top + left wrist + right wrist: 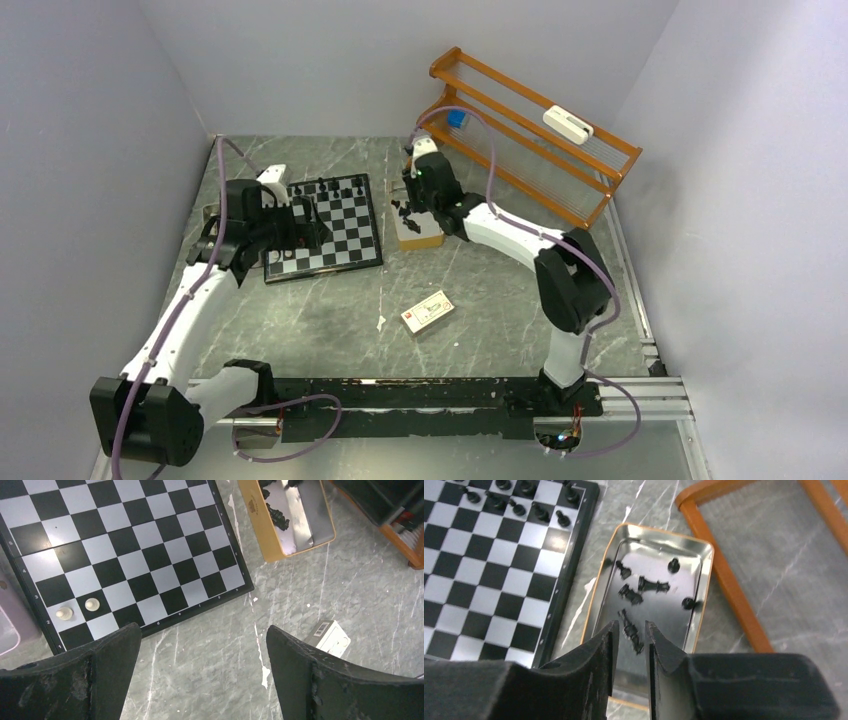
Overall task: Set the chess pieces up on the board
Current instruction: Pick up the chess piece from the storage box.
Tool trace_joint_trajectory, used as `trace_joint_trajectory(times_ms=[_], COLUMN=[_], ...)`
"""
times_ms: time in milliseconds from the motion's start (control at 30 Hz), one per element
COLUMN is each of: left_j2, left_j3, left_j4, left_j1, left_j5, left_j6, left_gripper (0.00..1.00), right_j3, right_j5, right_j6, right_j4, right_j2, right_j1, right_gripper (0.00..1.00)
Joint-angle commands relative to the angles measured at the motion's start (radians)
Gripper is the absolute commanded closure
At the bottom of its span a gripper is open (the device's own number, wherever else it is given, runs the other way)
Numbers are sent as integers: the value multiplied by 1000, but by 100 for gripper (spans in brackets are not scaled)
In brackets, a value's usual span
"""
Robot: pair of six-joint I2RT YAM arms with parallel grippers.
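Board (345, 235) centre-left on table (200, 680): black pieces (540, 513) along far edge, 2 pale pawns (91, 604) near a corner; L gripper (202, 630) wide open above its edge; R gripper (630, 625) narrow above loose pieces (631, 635) in tin (659, 550).

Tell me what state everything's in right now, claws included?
Board: lying flat, partly set.
Black pieces on board: standing along one edge.
Pale pawns: two, upright on neighbouring squares.
Tin: open, loose black pieces lying inside.
Left gripper: wide open, empty.
Right gripper: jaws nearly together above the tin's pieces.
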Motion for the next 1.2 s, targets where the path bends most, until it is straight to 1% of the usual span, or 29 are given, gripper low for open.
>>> trace_joint_trajectory(times_ms=[0,100,233,333,400,467,533,633,667,700,733,833,900,1000,1167], left_j2=[-47,-73,-113,-123,-121,-114,-121,-143,-147,-149,-149,-146,-150,-161,-165], left_j3=[0,-6,-9,-10,-12,-4,-1,-9,-9,-9,-9,-7,-6,-10,-12], left_j4=[22,28,26,30,29,25,26,36,36,37,38,36,35,36,41], left_j1=[11,11,11,10,10,11,11,11,11,11,11,11,11,11,11], left_j5=[-8,6,-35,-40,-41,-35,-27,-31,-33,-35,-33,-27,-31,-32,-20], left_j6=[0,8,10,13,11,14,15,14,14,12,12,14,14,15,13], left_gripper=[0,0,0,0,0,0,0,0,0,0,0,0,0,0,0], right_j3=[105,174,264,276,307,358,364,321,315,320,333,383,421,474,592], right_j5=[54,57,42,-13,-84,-102,-98,-100,-106,-124,-142,-146,-149,-133,-154], right_j6=[-109,-141,-166,-237,-300,-337,-384,-463,-487,-513,-535,-605,-651,-708,-776], right_j4=[-37,-77,-129,-115,-146,-194,-215,-181,-182,-197,-217,-280,-328,-388,-507], right_j2=[84,145,226,254,282,309,316,293,286,287,294,323,349,385,435], right_j1=[-3,-3,-5,-13,-24,-34,-37,-37,-38,-40,-43,-46,-47,-48,-49], right_gripper=[70,70,69,68,67,65,64,63,67,70,70,60,58,58,59])
